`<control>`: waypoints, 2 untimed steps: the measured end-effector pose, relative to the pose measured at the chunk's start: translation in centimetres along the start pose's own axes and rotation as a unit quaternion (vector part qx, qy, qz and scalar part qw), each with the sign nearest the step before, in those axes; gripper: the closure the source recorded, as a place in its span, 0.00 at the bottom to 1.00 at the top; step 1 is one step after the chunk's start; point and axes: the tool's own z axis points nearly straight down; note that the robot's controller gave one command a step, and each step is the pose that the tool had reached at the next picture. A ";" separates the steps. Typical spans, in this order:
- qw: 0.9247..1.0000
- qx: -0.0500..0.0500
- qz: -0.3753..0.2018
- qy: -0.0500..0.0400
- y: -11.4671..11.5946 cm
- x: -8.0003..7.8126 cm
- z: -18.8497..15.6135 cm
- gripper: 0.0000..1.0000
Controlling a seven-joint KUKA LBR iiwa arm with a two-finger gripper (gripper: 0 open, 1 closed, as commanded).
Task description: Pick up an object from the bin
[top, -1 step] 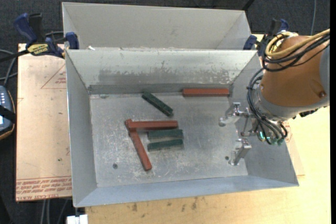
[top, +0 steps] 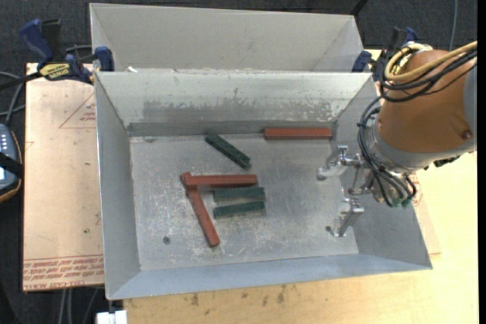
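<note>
My gripper (top: pixel 339 193) hangs at the right side of the bin, fingers spread wide and nothing between them; one fingertip (top: pixel 332 163) is toward the back, the other (top: pixel 343 225) toward the front. A red bar (top: pixel 298 133) lies along the back wall, just behind the gripper. Left of the gripper lie two dark green bars (top: pixel 238 202) side by side, well apart from the fingers.
A red bar (top: pixel 219 180) lies behind the green pair, and another red bar (top: pixel 203 218) slants toward the front from its left end. A single dark green bar (top: pixel 227 150) lies diagonally near the back. The arm's orange cover overhangs the right wall.
</note>
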 end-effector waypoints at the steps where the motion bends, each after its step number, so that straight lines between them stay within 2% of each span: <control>1: 1.000 0.001 -0.024 -0.003 1.2 -1.1 1.8 0.00; 2: 0.996 0.000 -0.092 -0.002 6.5 -8.7 4.0 0.00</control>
